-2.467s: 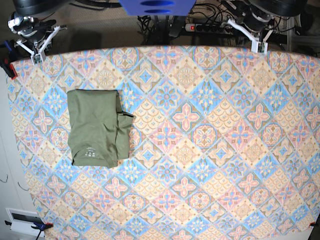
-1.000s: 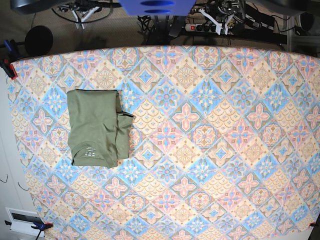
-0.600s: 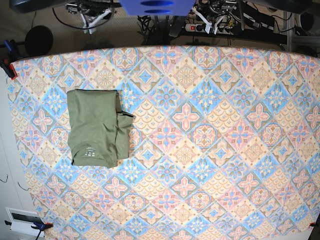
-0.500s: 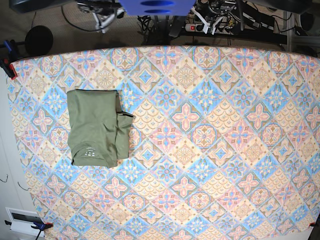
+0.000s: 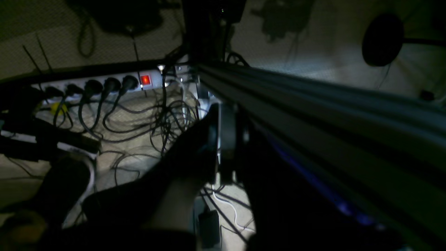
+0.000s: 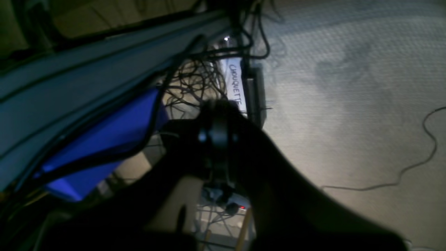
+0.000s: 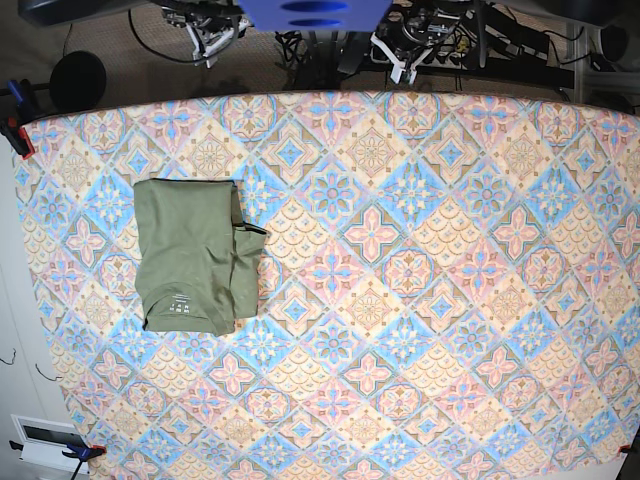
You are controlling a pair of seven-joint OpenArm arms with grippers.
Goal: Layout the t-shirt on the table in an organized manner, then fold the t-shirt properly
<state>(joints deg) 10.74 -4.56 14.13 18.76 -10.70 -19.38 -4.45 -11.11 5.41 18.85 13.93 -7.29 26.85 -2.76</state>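
Folded t-shirt (image 7: 195, 255) is lying on counter (image 7: 420, 300); both hands (image 7: 210, 25) (image 7: 400, 45) are hanging together near power strip (image 5: 101, 82).

1 t-shirt (image 7: 196, 255), 1 table (image 7: 420, 300), 2 tools (image 7: 212, 30) (image 7: 398, 52), approx. 1 power strip (image 5: 104, 82).

Dim room with pale textured carpet floor (image 6: 348, 104). A white power strip (image 5: 104, 82) with a glowing red switch lies among tangled black cables (image 5: 163, 122).
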